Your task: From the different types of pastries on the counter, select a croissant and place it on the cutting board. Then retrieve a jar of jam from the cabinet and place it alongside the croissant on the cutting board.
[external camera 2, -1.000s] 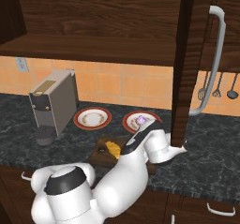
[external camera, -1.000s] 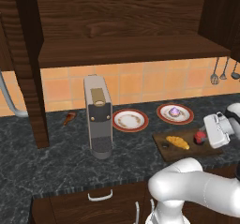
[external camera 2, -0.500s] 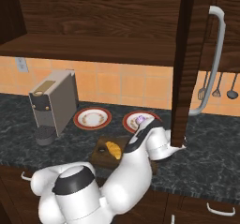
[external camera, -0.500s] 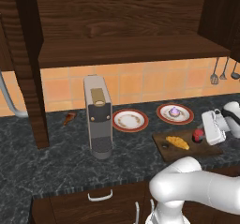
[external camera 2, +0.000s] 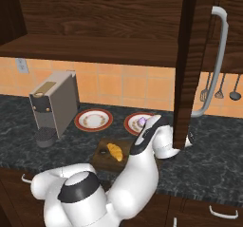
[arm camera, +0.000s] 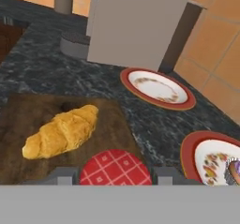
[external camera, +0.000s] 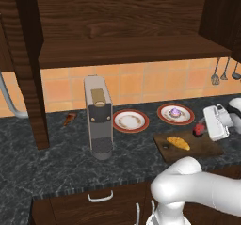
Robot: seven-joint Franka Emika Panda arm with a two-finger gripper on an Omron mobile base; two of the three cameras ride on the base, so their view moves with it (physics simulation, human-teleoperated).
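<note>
Jam jar (arm camera: 115, 167) sits clamped in the pincer (arm camera: 115, 174), now lower over the cutting board (external camera: 197, 145) than a second ago. Croissant (external camera: 178, 143) lies just beside it, so only setting down and letting go seem left.

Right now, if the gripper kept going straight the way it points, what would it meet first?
Probably the cutting board, just beyond the jam jar between the gripper's fingers; depth is unclear.

Golden croissant (arm camera: 62, 131) lies flat on dark brown cutting board (arm camera: 28, 110) on the marbled table (external camera: 56, 163), red-lidded jar of jam (arm camera: 115, 168) just beside it at board's edge, purple-frosted cupcake (external camera: 175, 111) on a red-rimmed plate nearby.
</note>
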